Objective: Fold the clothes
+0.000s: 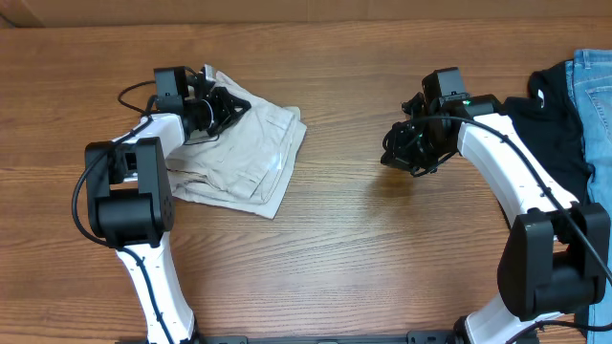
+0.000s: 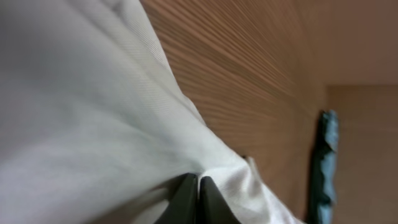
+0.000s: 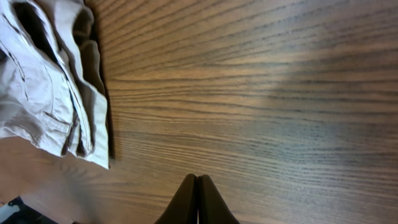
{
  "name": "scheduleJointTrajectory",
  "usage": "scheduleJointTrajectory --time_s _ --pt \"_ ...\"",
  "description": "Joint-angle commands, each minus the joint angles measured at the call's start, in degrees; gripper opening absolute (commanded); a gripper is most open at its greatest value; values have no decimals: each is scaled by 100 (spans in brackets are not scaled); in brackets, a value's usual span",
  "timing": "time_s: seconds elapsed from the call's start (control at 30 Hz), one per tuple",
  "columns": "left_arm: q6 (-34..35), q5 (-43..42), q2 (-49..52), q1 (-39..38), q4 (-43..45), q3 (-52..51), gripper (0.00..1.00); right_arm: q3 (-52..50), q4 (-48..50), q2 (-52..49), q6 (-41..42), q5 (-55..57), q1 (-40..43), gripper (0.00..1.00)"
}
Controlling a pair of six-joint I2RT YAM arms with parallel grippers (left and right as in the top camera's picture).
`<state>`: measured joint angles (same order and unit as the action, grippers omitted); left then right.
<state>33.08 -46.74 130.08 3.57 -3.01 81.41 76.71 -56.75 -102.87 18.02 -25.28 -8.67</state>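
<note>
Garment: cream khaki cotton shorts (image 1: 244, 158), lying in a loose, part-folded heap on the left half of the brown wood-grain table (image 1: 363, 258), layers stacked unevenly with a corner trailing toward the front

Left gripper (image 1: 222, 103): at the far upper edge of the shorts; in the left wrist view (image 2: 198, 186) the two dark fingers are pressed together, with pale cloth (image 2: 93, 112) puckering into their tips, so it appears to pinch a thin fold of the fabric

Right gripper (image 1: 397, 153): over bare table, well apart from the shorts; the right wrist view (image 3: 197, 186) shows its fingers closed together on nothing, with the shorts (image 3: 50, 93) off at the left edge of that view

Bystanders: a black garment (image 1: 550, 124) and blue denim jeans (image 1: 598, 86) at the far right edge, not part of the job

Handling, judged: light, soft and limp, so it will sag and drape from any single pinch; seams, pocket stitching and waistband look thicker and firmer

Where to grip, judged: hemmed edges or corners, one gripper at each end of an edge, so the cloth travels flat rather than bunching
</note>
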Motion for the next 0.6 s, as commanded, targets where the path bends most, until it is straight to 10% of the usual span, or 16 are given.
scheduleJointTrajectory --time_s 0.0,0.3,0.57 --pt "107 -1274 48 -72 216 -28 4 37 -55 -13 -4 -50 4 4" --pt "769 -2046 -1668 -109 223 55 4 37 -52 -13 -4 -50 4 4" --pt "190 -1432 -1899 -334 -1862 15 4 37 4 -13 -4 -50 4 4"
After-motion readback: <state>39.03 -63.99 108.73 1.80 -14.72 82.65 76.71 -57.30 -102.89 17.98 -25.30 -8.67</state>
